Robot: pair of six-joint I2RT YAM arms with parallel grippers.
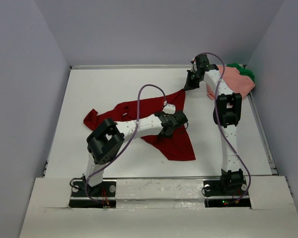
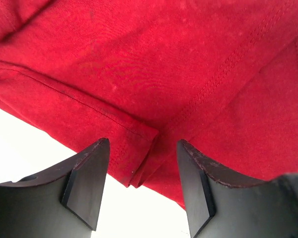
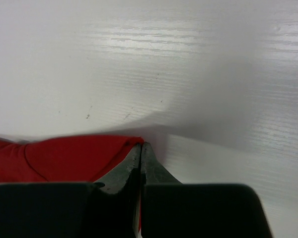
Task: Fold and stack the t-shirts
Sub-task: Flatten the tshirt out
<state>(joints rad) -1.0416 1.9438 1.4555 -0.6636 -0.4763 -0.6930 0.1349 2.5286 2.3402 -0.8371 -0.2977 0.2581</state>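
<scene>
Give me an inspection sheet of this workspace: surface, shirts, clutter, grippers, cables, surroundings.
Surface: white table, a few small specks near the right gripper.
Job's things: red shirt lies crumpled and unfolded mid-table; pink shirt and green shirt are bunched together at the far right corner.
Clutter: nothing seen.
Grippers: left gripper is open, low over the red shirt's folded hem; right gripper is shut on a corner of the red shirt.
Cables: a purple cable loops along each arm, left and right.
Surroundings: plain grey walls on three sides.
</scene>
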